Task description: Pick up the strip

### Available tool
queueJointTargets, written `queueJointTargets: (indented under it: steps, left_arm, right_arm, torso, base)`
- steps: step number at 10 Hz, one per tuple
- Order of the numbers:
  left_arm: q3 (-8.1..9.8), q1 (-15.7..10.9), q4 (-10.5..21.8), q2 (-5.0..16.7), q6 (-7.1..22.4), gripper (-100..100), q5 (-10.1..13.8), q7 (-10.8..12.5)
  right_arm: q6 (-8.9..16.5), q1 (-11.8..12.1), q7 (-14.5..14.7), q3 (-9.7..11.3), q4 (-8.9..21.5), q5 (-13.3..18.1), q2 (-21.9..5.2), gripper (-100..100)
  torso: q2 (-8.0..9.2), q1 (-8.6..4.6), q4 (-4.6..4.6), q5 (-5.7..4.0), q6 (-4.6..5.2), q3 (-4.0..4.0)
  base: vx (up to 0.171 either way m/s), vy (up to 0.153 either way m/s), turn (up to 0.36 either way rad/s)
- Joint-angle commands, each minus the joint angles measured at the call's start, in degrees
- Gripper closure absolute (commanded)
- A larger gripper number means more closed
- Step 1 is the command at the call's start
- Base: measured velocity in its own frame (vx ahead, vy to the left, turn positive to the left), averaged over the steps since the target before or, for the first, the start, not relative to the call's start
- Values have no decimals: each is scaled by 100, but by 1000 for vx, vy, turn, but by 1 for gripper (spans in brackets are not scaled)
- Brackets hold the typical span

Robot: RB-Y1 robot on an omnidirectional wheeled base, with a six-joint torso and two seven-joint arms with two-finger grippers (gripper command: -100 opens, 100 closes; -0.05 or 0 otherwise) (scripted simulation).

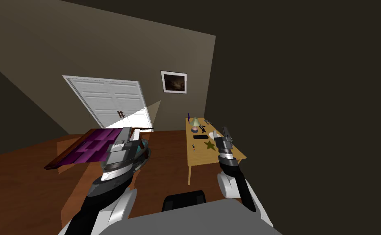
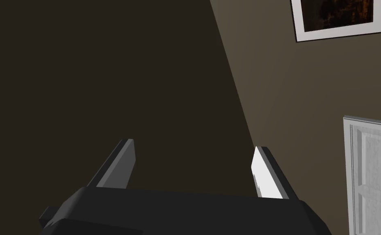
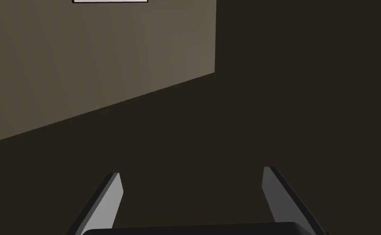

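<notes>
We see the strip (image 1: 200,137) as a small, flat, black bar lying on the light wooden tabletop (image 1: 197,159). It lies near the middle, between a small lamp (image 1: 195,124) and a dark star shape (image 1: 210,145). Its finer detail is too small to tell.

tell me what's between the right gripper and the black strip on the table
In the head view, a small white thing lies on the table between the black strip and the right gripper.
</notes>
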Motion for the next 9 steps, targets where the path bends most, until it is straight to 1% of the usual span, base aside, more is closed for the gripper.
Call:
queueJointTargets:
  steps: [1,5,9]
  left_arm:
    - [0,0,0,0,0,0,0,0]
    - [0,-1,0,0,0,0,0,0]
    - [0,-1,0,0,0,0,0,0]
  right_arm:
    - [-41,77,-6,35,55,79,-271,-100]
    - [-140,325,-45,121,260,361,-819,-100]
    - [-210,680,-147,234,619,806,-1383,-100]
  torso:
    - [0,0,0,0,0,0]
    - [43,11,10,2,0,25]
    - [41,10,9,2,0,24]
  base:
    - [-44,2,58]
    - [-102,22,66]
    - [-97,31,98]
